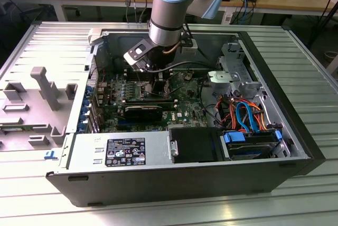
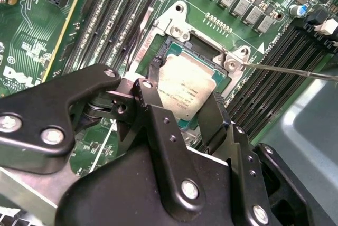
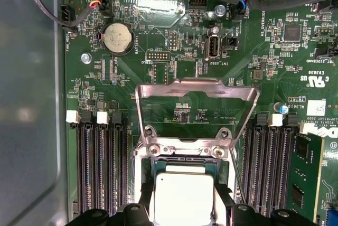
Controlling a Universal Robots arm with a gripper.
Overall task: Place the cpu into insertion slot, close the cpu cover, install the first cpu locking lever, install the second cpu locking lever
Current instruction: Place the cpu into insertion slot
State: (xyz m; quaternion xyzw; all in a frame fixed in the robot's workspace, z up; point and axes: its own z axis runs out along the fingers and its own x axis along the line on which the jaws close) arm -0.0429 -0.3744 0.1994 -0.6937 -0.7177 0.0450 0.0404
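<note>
My gripper (image 1: 158, 81) reaches down into the open computer case over the green board. In both wrist views its black fingers (image 2: 211, 112) flank the cpu (image 2: 185, 91), a silver-grey square chip, and press on two opposite edges. The cpu (image 3: 182, 197) lies over the insertion slot (image 2: 203, 44), whose dark centre shows past the chip's far edge. I cannot tell whether the chip is seated or held just above. The cpu cover (image 3: 195, 84), a silvery frame with a square window, stands swung up behind the slot. A thin wire lever (image 2: 285, 70) sticks out beside the socket.
Long black memory slots (image 3: 103, 168) run along both sides of the socket. A coin battery (image 3: 116, 37) sits behind the cover. A black block (image 1: 143, 111), the power supply (image 1: 121, 149) and a drive cage with orange and blue cables (image 1: 245, 115) crowd the case.
</note>
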